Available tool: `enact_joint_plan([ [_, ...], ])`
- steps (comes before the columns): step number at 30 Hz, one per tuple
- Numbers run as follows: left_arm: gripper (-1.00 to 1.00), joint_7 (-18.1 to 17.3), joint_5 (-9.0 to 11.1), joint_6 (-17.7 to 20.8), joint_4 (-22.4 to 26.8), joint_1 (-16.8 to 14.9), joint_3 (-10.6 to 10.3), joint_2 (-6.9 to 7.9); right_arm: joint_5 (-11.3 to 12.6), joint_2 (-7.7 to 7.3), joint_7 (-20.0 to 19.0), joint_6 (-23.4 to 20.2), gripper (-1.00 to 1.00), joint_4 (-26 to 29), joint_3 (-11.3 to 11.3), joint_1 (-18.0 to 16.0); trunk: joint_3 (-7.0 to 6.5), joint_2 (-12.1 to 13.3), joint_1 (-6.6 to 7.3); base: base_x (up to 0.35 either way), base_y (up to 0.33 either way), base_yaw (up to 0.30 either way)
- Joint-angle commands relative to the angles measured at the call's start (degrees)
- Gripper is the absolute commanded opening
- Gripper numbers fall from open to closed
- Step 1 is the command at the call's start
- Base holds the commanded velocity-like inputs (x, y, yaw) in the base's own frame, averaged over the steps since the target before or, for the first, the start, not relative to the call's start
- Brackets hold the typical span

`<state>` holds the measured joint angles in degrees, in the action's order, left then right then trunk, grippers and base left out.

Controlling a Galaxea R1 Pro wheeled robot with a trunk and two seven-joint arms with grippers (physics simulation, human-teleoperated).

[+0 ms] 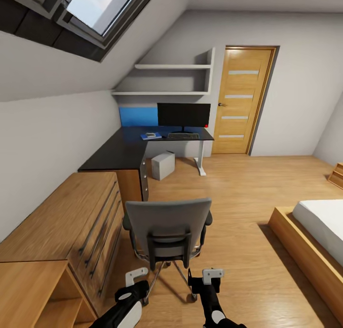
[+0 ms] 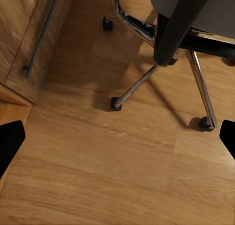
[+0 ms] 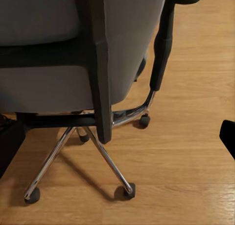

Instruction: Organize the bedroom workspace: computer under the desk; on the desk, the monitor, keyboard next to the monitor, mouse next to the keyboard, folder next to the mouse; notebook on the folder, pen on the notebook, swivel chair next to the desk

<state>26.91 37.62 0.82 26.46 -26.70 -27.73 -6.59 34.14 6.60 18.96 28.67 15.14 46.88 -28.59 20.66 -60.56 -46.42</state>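
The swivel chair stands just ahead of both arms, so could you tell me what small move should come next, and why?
Probably ease both grippers forward to the swivel chair backrest: it stands well short of the desk, and the left gripper and right gripper hang open just behind it.

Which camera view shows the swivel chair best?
The head view: the whole swivel chair appears there from behind, standing on the floor. The right wrist view shows its back, one armrest and chrome base close up; the left wrist view shows mainly base legs and castors.

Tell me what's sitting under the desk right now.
The computer stands on the floor under the desk, beside its white leg. The space behind the drawer unit is hidden.
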Motion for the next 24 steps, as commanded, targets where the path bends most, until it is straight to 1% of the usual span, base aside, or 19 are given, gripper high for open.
enact_joint_plan([
  [1, 1.0, 0.5, 0.37, 0.08, 0.09, -0.05, -0.48, 0.06, 0.29, -0.01, 0.38, 0.16, 1.0, -0.02, 0.49, -0.06, 0.25, -0.46, -0.23, 0.0, 0.0, 0.0],
  [9, 1.0, 0.51, 0.35, 0.06, 0.09, -0.04, -0.48, 0.25, 0.16, -0.01, 0.38, 0.16, 1.0, -0.02, 0.49, -0.06, 1.69, -3.67, -1.99, -0.007, 0.0, 0.0],
  [16, 1.0, 0.51, 0.35, 0.06, 0.09, -0.07, -0.48, 0.53, 0.14, -0.01, 0.38, 0.16, 1.0, -0.02, 0.49, -0.06, 2.95, -6.48, -3.52, -0.159, 0.0, 0.0],
  [24, 1.0, 0.51, 0.35, 0.06, 0.09, -0.04, -0.48, 0.61, 0.13, -0.01, 0.38, 0.16, 1.0, -0.02, 0.49, -0.06, 4.38, -9.69, -5.28, -0.024, 0.0, 0.0],
])
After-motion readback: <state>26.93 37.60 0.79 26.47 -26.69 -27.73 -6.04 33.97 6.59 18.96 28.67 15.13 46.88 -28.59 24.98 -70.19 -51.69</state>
